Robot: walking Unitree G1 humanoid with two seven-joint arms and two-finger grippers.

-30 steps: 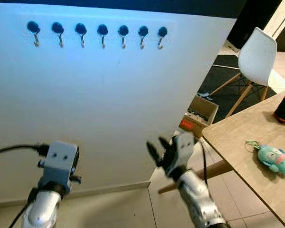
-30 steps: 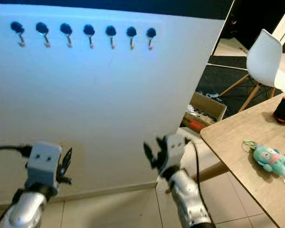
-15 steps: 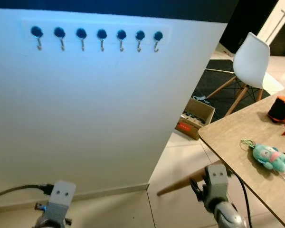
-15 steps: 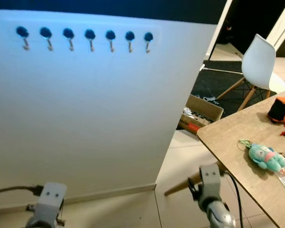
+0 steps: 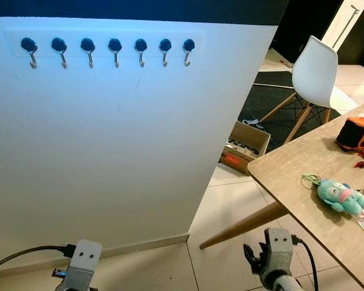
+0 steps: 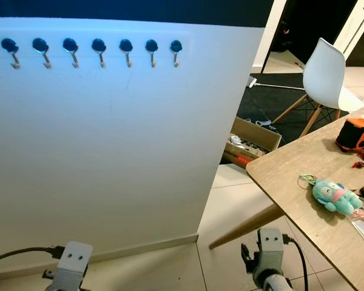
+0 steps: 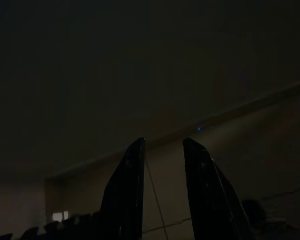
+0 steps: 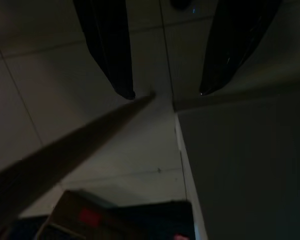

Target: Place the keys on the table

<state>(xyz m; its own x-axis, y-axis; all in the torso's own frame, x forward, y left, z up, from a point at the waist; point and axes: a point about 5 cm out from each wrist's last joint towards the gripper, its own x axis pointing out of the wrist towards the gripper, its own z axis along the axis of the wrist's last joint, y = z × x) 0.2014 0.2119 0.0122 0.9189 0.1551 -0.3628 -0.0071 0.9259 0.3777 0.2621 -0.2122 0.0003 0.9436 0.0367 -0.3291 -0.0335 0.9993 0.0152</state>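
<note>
The keys [image 5: 338, 196] — a ring with a teal plush charm — lie on the wooden table [image 5: 291, 176] at the right, near its left edge, with an orange-and-black box [image 5: 355, 133] farther back. Both arms hang low over the tiled floor [image 5: 230, 200]. The right gripper [image 8: 167, 92] has its jaws spread, empty; the left gripper [image 7: 162, 150] — jaws slightly apart. A row of hooks [image 5: 114, 48] lines the white wall.
</note>
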